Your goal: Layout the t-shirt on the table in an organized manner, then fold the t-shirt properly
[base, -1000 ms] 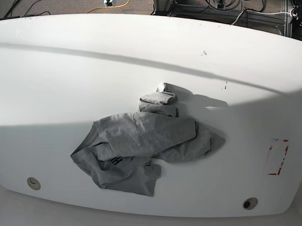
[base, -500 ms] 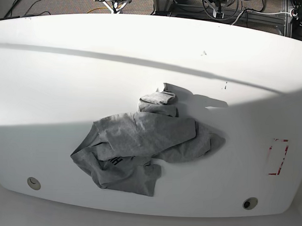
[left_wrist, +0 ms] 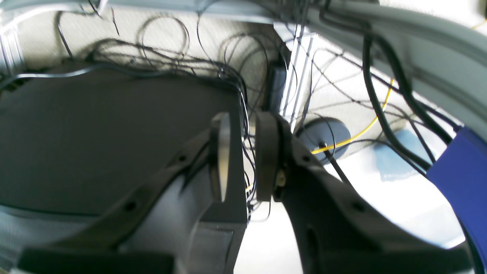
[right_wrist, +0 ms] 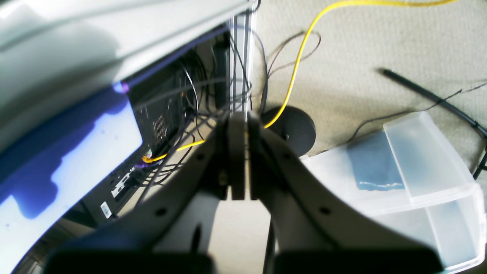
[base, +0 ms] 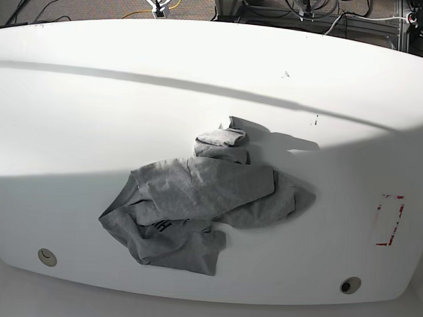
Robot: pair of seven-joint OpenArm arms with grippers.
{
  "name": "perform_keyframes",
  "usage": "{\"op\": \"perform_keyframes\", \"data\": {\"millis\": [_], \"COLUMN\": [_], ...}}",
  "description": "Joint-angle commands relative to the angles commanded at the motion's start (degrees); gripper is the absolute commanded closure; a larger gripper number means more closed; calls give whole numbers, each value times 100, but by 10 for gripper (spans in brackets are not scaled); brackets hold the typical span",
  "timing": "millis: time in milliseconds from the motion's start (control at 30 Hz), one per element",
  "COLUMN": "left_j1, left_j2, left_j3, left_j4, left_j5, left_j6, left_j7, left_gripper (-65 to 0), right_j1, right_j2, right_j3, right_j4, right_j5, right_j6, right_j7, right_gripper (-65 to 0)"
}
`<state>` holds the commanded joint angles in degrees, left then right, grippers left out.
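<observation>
The heather-grey t-shirt [base: 196, 207] lies crumpled in a heap on the white table [base: 74, 112], slightly front of centre, with a bit of black lettering showing near its front. Both arms are off the table, beyond its far edge. In the left wrist view, my left gripper [left_wrist: 243, 152] hangs over floor cables with a narrow gap between its fingers and nothing in it. In the right wrist view, my right gripper [right_wrist: 238, 152] has its fingers pressed together, empty, above the floor. Neither wrist view shows the t-shirt.
A red tape rectangle [base: 388, 220] marks the table's right side. Round holes sit at the front left [base: 47, 256] and front right [base: 349, 284]. Behind the table are tangled cables, a yellow cable [right_wrist: 296, 64], an aluminium post [right_wrist: 239, 57] and a clear plastic bin [right_wrist: 418, 179].
The t-shirt has not moved. At the base view's top edge, the bits of the arms behind the table have shifted slightly.
</observation>
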<state>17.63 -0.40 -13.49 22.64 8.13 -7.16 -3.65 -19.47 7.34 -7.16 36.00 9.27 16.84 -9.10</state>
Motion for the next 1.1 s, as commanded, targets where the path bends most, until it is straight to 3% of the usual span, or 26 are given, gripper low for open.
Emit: {"op": "perform_keyframes", "data": {"millis": [167, 333, 567, 1100], "left_j1": [220, 527, 1354, 3059], "left_j2": [-88, -97, -62, -79], "left_j3": [0, -18, -9, -18], "left_j4": [0, 431, 1864, 4519], "left_j5": [0, 0, 0, -26], "left_j6": [0, -9, -18, -35], "left_j7": [-308, -316, -290, -281], "left_gripper": [-107, -107, -107, -107], "right_j1": [-510, -835, -1389, -2927], "right_j2": [18, 70, 79, 229], "right_j3": [0, 141, 633, 949], "right_j4": [853, 1310, 2119, 4695], "right_j5": [0, 0, -35, 0], "right_j6": [-9, -9, 26, 18], "right_j7": [-79, -167, -176, -695], "right_gripper": [-8, -8, -8, -8]}}
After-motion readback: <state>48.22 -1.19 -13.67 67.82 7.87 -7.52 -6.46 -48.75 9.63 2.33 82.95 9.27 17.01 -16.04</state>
